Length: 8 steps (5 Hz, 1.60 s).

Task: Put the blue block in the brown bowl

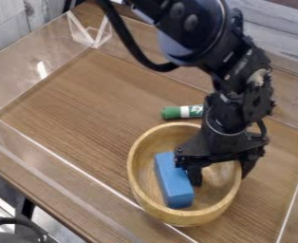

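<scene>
The blue block [174, 180] lies flat inside the brown bowl [145, 152], left of the bowl's middle. My gripper [216, 167] hangs just above the bowl's right half, its black fingers [186, 168] spread wide and open. Nothing is held between them. The left fingertip stands right beside the middle of the block's right side; whether it touches the block I cannot tell.
A green-and-white marker [183, 112] lies on the wooden table just behind the bowl. Clear plastic walls [38, 66] fence the table's left and back sides. The dark arm [196, 43] reaches in from the top.
</scene>
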### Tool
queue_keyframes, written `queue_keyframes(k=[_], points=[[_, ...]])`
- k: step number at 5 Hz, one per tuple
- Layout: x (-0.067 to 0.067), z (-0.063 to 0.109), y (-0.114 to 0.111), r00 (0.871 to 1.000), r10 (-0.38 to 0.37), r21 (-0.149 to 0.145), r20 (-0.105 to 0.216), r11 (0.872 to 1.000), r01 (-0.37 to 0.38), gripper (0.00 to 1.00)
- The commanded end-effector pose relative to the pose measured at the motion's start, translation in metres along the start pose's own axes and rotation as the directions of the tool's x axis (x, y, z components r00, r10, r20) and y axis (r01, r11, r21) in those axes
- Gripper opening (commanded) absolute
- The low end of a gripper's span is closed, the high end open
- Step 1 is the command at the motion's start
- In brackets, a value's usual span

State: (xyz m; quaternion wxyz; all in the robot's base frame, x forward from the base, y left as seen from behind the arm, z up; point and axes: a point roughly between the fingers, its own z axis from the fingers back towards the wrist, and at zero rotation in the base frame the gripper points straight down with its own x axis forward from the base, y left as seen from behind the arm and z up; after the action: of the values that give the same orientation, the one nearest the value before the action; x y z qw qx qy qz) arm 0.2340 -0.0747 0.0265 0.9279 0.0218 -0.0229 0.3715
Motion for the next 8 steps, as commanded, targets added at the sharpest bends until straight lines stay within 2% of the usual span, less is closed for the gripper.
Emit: queue_keyframes(k=[1,8], points=[[0.007,0.010,-0.004,1.000,0.013,-0.031,0.013,0.999,-0.012,0.00],[0.000,0.023,-0.014,0.999,-0.028,-0.057,-0.024,0.998,0.026,0.00]])
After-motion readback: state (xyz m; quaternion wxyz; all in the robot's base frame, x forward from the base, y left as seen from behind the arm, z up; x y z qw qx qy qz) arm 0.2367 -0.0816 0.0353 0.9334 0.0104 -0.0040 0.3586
